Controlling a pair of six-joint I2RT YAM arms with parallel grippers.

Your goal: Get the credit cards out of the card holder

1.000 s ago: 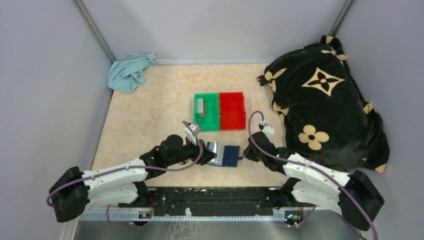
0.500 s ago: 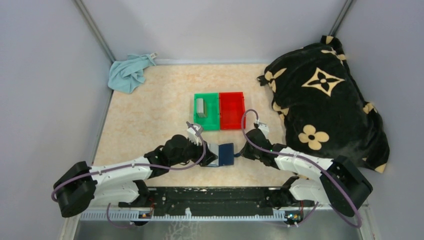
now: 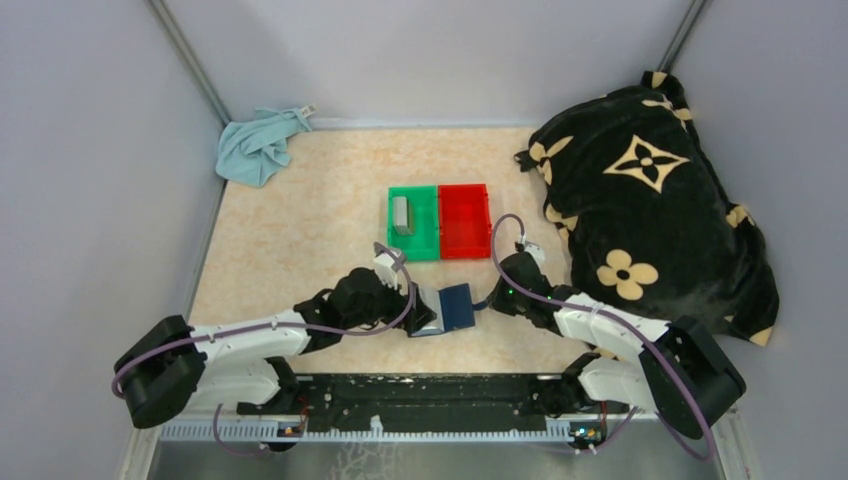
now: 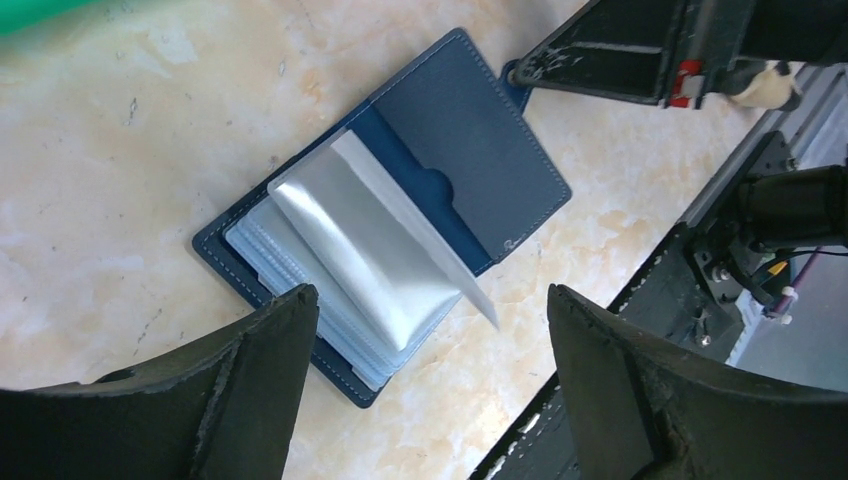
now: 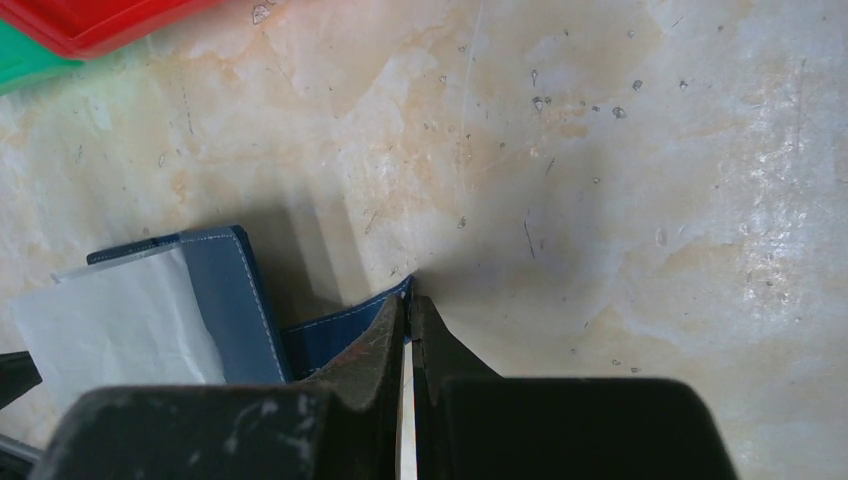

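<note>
Counted on the surface (image 3: 300,230): one navy card holder (image 4: 470,130) with one silvery card (image 4: 365,240) showing, one green bin (image 3: 422,246), one red bin (image 3: 465,222), one small grey piece (image 3: 402,214), one pale-blue cloth (image 3: 258,145), one black flowered blanket (image 3: 650,200), and two claws, left claw (image 4: 425,330) and right claw (image 5: 408,320).

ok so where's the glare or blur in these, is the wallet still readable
Left wrist: the wallet is sharp, but its silvery card glares nearly white; the left gripper's fingers are dark and soft. Right wrist: the red bin is blurred, the table has a pale sheen, a shadow falls beside the wallet. Top view: even light, wallet too small for detail.
</note>
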